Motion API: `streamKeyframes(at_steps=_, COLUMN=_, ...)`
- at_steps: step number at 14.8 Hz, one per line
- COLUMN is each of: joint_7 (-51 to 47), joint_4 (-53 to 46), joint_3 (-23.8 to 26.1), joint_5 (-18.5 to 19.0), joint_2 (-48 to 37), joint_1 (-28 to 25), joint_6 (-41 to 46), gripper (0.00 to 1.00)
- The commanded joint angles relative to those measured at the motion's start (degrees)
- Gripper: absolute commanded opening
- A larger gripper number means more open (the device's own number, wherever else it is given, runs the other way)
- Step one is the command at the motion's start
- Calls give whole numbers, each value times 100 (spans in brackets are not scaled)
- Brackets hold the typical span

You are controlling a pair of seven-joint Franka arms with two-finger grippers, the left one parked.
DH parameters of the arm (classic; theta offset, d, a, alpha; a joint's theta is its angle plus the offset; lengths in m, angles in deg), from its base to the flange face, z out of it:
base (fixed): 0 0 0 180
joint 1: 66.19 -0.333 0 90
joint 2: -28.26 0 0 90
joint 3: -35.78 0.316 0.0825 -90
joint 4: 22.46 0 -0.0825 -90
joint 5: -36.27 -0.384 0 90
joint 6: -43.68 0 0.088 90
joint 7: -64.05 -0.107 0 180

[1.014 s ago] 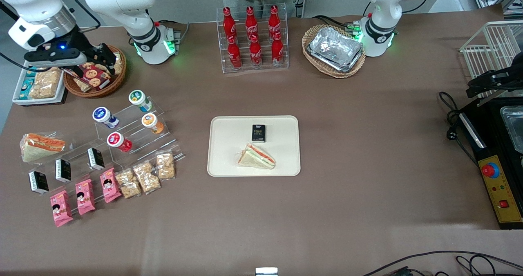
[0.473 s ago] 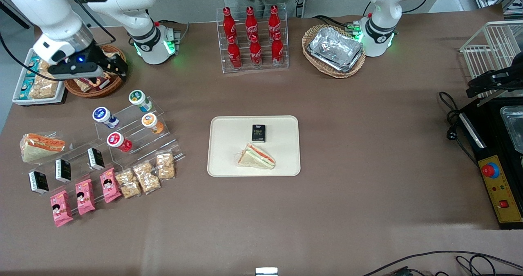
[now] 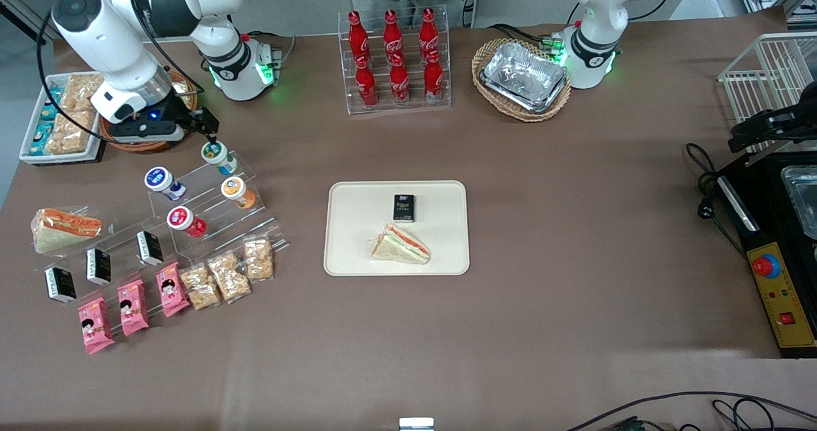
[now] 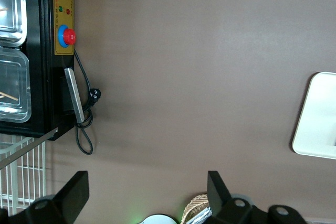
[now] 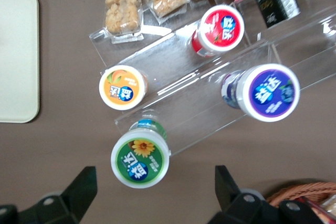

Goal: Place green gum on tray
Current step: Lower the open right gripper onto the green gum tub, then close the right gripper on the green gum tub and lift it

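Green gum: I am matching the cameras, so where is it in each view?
Front view: green gum on the clear rack's highest step, open pincer just above.
Right wrist view: green gum between the fingers.
Left wrist view: absent.
Shared landmark: tray.

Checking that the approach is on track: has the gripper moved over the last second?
Yes. The gripper has swung from over the wicker basket toward the green gum, fingers open.

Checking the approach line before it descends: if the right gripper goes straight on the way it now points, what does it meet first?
Most likely the green gum: the gripper is open above the acrylic rack, fingers apart and the green lid nearly between them. Height above it is unclear.
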Motion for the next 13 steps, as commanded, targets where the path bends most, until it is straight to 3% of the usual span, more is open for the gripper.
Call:
streamKeyframes(at_steps=1, joint_7=-153, joint_4=155, joint_3=-5, joint_5=-236, joint_2=152, joint_1=-51, joint_6=-369, gripper=100)
streamKeyframes(at_steps=13, joint_7=-584, joint_4=463, joint_3=-5, joint_5=-272, joint_2=592, joint_1=-289, joint_6=-1107, gripper=99)
